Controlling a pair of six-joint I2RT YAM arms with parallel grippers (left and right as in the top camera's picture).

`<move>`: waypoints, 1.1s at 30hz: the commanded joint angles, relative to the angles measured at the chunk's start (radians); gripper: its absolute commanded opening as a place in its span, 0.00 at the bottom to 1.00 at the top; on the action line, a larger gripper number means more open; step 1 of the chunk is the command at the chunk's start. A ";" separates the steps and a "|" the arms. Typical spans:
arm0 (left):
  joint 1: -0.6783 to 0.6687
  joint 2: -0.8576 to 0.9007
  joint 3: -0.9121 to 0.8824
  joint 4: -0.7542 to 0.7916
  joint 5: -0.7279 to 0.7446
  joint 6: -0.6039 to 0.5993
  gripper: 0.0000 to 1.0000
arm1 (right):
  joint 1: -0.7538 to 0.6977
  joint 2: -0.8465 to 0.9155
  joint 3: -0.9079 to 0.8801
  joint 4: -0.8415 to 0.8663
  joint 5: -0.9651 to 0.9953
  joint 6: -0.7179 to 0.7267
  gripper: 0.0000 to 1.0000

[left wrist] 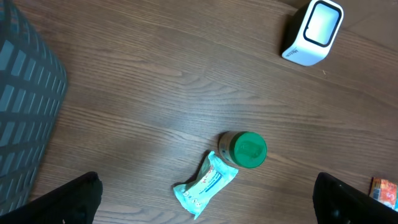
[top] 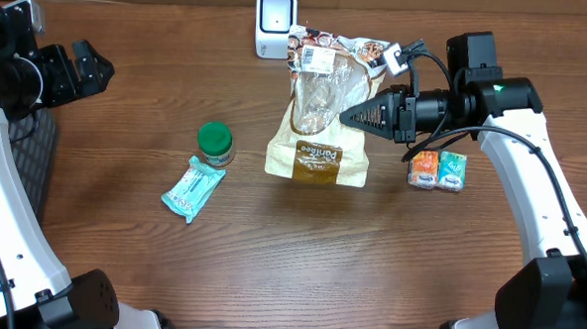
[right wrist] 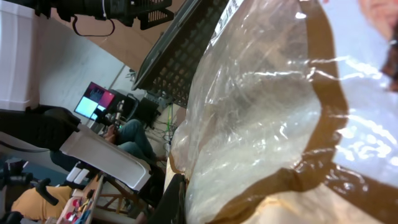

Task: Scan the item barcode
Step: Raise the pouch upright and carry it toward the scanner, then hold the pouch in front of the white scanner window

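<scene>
Nearest the robot, well short of the scanner (top: pixel 276 25) and to its left, a teal packet (top: pixel 193 188) lies on the desk (top: pixel 269 263) just beside a green-lidded jar (top: pixel 215 143). Farther in, the bread bag (top: pixel 318 126) runs lengthwise toward the scanner, its brown bottom near and its barcode label (top: pixel 313 56) at the far end, just right of the scanner. The right tool (top: pixel 347 115) is clenched on the bag's clear film from the right. The left tool (top: pixel 79 71) hangs released and empty, far left of the scanner. The right arm is clearly nearer, and the label end likely must swing left toward the scanner.
</scene>
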 commanded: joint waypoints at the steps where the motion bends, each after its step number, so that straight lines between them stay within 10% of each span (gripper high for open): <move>1: -0.003 -0.007 0.014 0.001 0.008 0.019 1.00 | 0.025 -0.012 0.021 0.005 0.058 0.027 0.04; 20: -0.003 -0.007 0.014 0.001 0.008 0.019 1.00 | 0.318 0.087 0.485 -0.001 1.175 0.365 0.04; 33: -0.003 -0.007 0.014 0.001 0.008 0.019 1.00 | 0.413 0.414 0.506 0.518 1.992 -0.104 0.04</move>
